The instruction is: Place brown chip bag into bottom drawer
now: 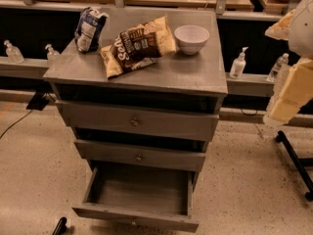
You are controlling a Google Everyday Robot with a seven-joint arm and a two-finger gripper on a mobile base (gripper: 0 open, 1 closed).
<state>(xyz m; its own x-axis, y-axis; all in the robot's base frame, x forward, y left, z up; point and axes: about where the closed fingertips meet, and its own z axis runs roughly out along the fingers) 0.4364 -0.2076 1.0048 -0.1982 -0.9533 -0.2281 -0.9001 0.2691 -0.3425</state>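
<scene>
The brown chip bag (137, 45) lies flat on top of the grey cabinet (186, 75), left of centre, with a dark brown middle and pale yellow ends. The bottom drawer (135, 214) is pulled fully out toward me and its inside looks empty. Pale yellow and white parts of my arm (293, 82) show at the right edge, level with the cabinet top and well right of the bag. My gripper is in view there.
A blue-and-white bag (89, 28) stands at the cabinet's back left and a white bowl (191, 38) at the back right. The two upper drawers (134, 122) are slightly ajar. Small bottles (238, 63) sit on the ledge behind. A black stand leg (296, 160) is on the floor at right.
</scene>
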